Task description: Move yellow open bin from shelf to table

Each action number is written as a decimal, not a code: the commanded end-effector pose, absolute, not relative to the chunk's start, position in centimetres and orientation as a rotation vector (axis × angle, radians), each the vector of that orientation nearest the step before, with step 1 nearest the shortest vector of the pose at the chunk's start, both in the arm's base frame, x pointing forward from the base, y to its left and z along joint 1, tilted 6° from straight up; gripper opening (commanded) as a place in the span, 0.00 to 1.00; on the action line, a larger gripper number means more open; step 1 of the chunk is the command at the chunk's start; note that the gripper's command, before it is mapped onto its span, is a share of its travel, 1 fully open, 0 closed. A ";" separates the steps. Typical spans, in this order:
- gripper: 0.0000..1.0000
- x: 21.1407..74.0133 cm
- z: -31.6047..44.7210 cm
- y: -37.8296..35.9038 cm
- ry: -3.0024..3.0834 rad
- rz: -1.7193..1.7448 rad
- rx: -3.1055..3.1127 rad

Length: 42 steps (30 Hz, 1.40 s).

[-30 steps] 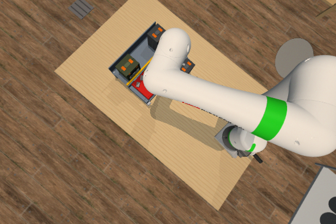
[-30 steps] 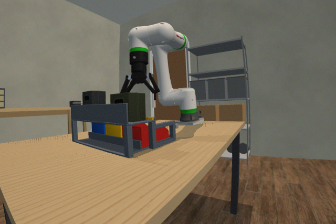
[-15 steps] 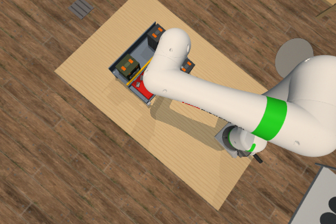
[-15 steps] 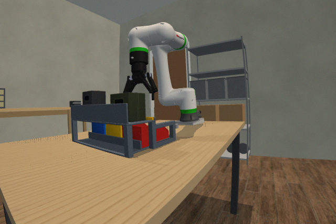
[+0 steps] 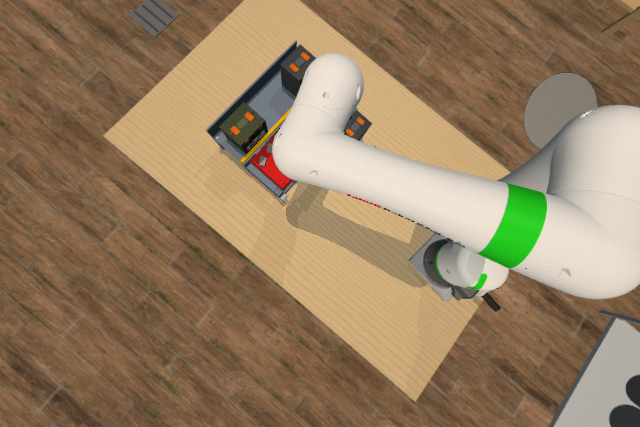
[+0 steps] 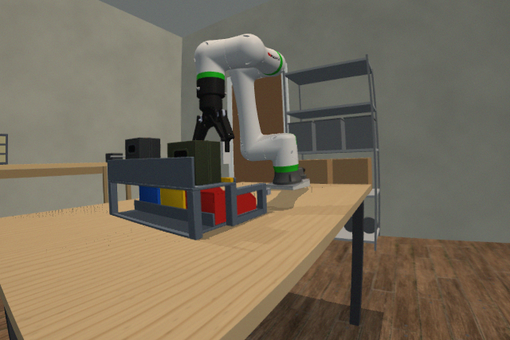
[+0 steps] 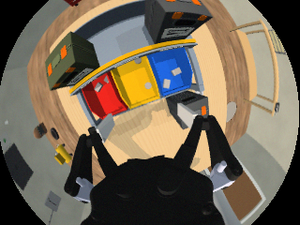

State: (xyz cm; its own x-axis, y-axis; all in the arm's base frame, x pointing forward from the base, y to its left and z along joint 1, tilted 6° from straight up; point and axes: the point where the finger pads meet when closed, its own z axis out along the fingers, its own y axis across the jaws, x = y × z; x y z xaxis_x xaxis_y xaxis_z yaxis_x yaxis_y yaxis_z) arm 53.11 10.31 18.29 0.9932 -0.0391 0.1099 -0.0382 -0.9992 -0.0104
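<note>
Fingers partly closed, holding nothing, hanging above the front of the shelf point(image 6: 193, 209). Three open bins in the lower tier, side by side: one red bin point(image 7: 103, 97), one yellow bin point(image 7: 139, 82) in the middle, one blue bin point(image 7: 171, 74). Yellow bin remains in its place on the shelf. Two boxes on the top tier: one olive box point(image 7: 70, 59), one dark grey box point(image 7: 172, 13). Shelf stands on the bench point(image 6: 123, 270).
</note>
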 end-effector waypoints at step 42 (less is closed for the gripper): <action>1.00 53.1 18.3 10.3 1.229 -0.154 -2.833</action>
State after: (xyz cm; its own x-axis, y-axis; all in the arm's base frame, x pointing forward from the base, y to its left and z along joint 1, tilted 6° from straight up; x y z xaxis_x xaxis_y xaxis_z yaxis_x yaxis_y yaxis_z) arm 53.11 10.30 18.29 0.7778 -0.6236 0.0787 -0.6191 -0.7817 -0.0755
